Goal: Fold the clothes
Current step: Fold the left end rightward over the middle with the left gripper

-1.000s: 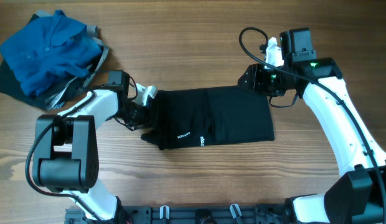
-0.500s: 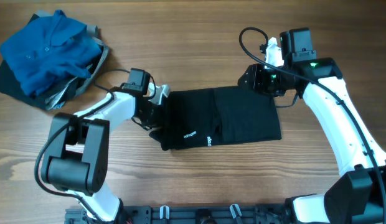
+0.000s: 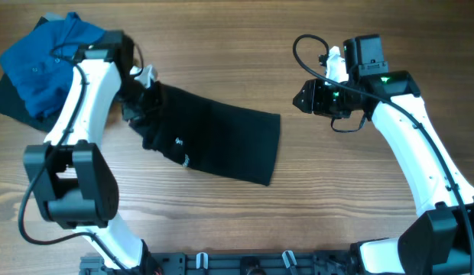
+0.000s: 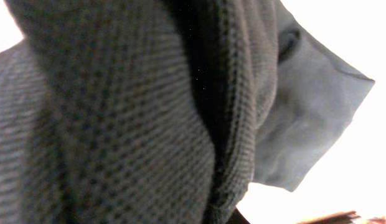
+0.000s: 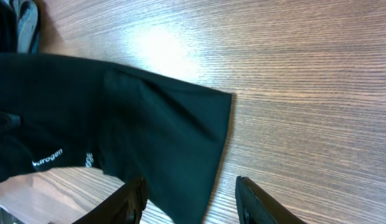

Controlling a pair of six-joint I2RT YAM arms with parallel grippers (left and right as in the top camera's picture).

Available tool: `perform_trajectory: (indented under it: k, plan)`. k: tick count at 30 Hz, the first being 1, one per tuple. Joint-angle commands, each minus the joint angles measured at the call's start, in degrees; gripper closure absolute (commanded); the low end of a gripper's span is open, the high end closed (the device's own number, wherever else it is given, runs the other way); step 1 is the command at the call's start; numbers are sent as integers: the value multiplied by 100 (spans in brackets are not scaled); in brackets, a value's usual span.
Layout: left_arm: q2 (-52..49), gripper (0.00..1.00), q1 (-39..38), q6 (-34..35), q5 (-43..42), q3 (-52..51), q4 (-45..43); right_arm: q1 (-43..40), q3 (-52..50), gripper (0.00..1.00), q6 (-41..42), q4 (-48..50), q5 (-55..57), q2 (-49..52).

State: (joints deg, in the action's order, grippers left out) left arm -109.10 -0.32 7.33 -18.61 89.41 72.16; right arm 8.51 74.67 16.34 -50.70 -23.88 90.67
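The left tool (image 3: 147, 90) appeared pinched on the bunched end of the clothes (image 3: 218, 134). They lay only partly on the table (image 3: 336, 198), long axis running from it toward the right tool (image 3: 304, 98). That one stood part-open and empty, apart from the free hem. The left arm was nearer.
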Motion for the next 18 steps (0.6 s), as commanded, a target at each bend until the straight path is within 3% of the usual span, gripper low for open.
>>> perform_trajectory:
  k: [1,9,14,15,16,18]
  plan:
    - [22,86,-822,-111,487,162,-170,2,4,50,-114,4,131,11]
    - [11,81,-2667,127,824,52,-708,2,4,50,-122,-39,173,11]
    - [-111,81,-3274,619,822,-446,-1377,2,4,50,-129,-63,212,11]
    - [-151,73,-3359,667,820,-505,-1458,2,4,50,-133,-63,212,11]
    - [-192,56,-3438,667,822,-522,-1502,2,4,50,-131,-63,212,11]
    - [-229,49,-3630,667,820,-522,-1628,2,4,50,-131,-61,212,11]
